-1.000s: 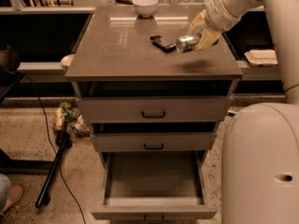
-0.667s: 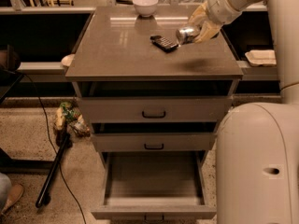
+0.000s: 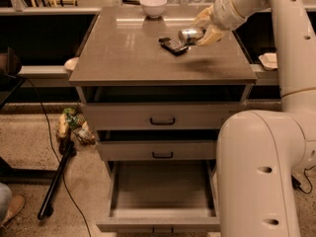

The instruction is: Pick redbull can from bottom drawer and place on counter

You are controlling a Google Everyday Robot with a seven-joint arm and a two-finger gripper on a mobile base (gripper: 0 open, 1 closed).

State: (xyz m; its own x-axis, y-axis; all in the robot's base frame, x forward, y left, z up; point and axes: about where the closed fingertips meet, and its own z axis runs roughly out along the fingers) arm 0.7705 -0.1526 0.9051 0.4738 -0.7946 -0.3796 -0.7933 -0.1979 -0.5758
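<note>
The gripper point(image 3: 204, 29) hangs over the far right part of the counter point(image 3: 128, 56), its pale fingers opening round the redbull can point(image 3: 189, 35), which lies nearly on its side between them, with one shiny silver end turned to the left. The can looks to be clear of the slab, not resting on it; a soft shadow point(image 3: 213, 63) lies on the surface nearer and to the right. Just below and left of the can, very close to it, is a flat black handset point(image 3: 173, 45), and farther back sits a white bowl point(image 3: 153, 5). Down at the near side the bottom drawer point(image 3: 160, 189) stands pulled out with its grey floor bare, so the fetching part seems done and only the setting-down is left. The chief risk is in that tilt: let go on its side, a slim round can would likely roll, perhaps toward the right edge. Lowered where it now hangs, it could also come down on the handset or knock it aside. Turning the can upright over bare slab, away from the handset, would be the safer release.
</note>
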